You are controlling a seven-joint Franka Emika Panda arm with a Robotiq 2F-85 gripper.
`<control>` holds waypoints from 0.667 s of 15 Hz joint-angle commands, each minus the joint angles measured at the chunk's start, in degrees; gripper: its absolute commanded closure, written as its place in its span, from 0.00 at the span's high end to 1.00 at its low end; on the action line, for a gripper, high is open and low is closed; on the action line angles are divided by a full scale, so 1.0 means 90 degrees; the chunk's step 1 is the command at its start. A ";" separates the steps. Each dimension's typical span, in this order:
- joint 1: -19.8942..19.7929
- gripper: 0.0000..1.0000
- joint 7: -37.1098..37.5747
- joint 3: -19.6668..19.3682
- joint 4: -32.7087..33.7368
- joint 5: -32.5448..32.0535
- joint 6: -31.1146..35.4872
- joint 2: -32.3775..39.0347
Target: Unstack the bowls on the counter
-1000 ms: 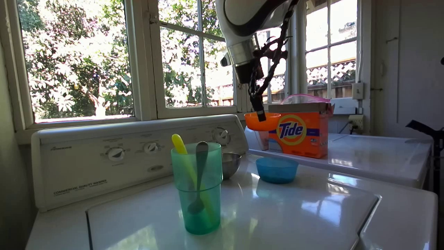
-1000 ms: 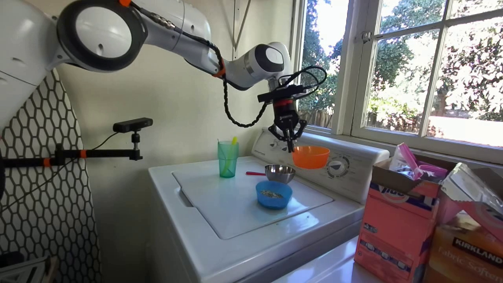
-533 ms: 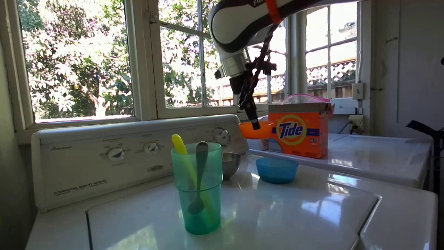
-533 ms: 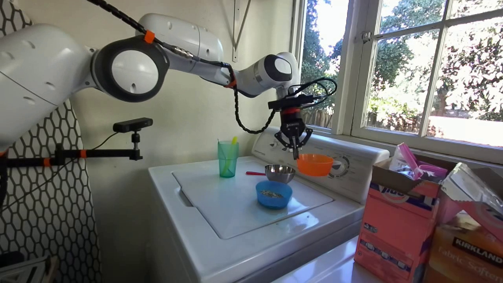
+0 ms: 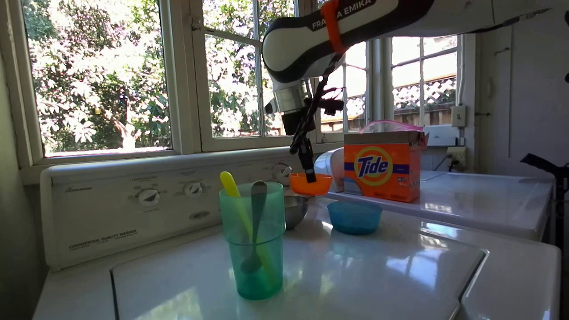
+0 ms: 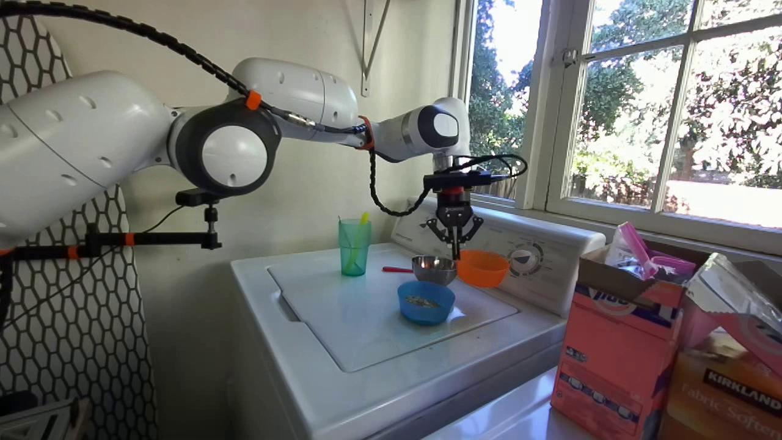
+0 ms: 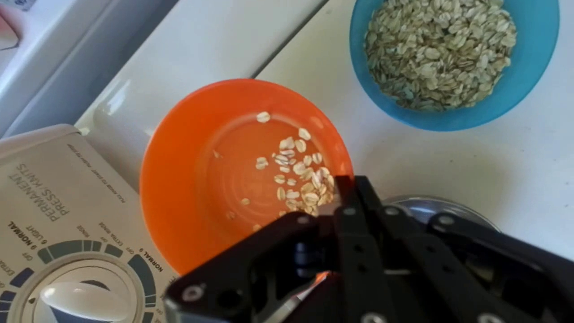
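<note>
My gripper (image 7: 354,180) is shut on the near rim of the orange bowl (image 7: 179,179), which holds a few oat flakes. In both exterior views the orange bowl (image 5: 323,186) (image 6: 486,272) hangs upright, low over the back of the white counter (image 6: 348,330), close to the back panel. The blue bowl (image 6: 426,311), holding oats, stands on the counter; it also shows in the wrist view (image 7: 524,85). The shiny grey bowl (image 6: 431,278) stands between the blue bowl and the back panel. In the wrist view my fingers partly hide the grey bowl (image 7: 426,208).
A green cup (image 5: 253,275) with utensils stands on the counter. A red handle (image 6: 397,269) lies at the grey bowl. The raised back panel (image 5: 173,213) with knobs borders the counter. The Tide box (image 5: 382,178) and a Kirkland box (image 6: 721,391) stand beside the counter.
My gripper has lowered the orange bowl toward the counter. It has come nearer the grey bowl in an exterior view. The blue bowl, grey bowl and cup have not moved.
</note>
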 commanded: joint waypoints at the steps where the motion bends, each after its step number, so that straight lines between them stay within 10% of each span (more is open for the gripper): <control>1: -0.0067 0.01 -0.0180 0.0083 0.0592 0.0186 -0.0153 0.0448; 10: 0.0007 0.01 -0.0058 -0.0076 0.0853 0.0057 -0.0342 0.0753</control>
